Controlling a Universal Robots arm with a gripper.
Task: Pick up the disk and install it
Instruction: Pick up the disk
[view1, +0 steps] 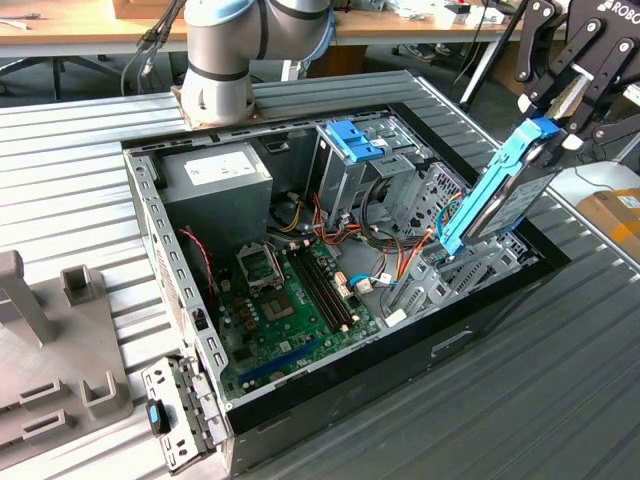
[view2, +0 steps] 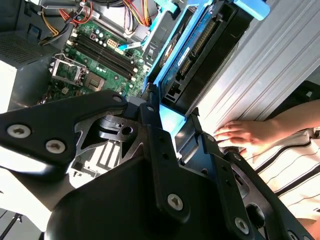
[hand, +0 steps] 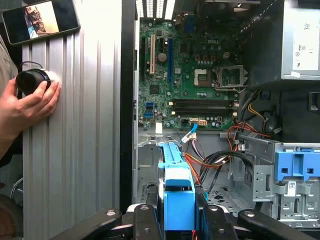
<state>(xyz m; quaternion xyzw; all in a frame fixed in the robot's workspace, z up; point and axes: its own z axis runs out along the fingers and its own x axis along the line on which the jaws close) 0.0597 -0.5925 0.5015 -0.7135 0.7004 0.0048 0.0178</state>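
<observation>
The disk (view1: 505, 195), black with bright blue rails, hangs tilted and on edge above the open computer case (view1: 480, 330), at the side on the exterior view's right. Its lower end dips toward the grey metal bay inside that side wall. My gripper (view1: 555, 105) is shut on the disk's upper end. In the second wrist view the disk (view2: 200, 55) juts out from between the black fingers of the gripper (view2: 172, 115), connector edge showing. The first wrist view has the blue rail of the disk (hand: 177, 190) in the gripper (hand: 177, 220), over the bay and its cables.
Inside the case lie the green motherboard (view1: 290, 290), a grey power supply (view1: 215, 180) and a tall grey cage with a blue clip (view1: 353, 140). A person's hand (hand: 30, 102) rests on a black knob on the ribbed table beside the case. A grey fixture (view1: 50, 350) stands at the exterior view's left.
</observation>
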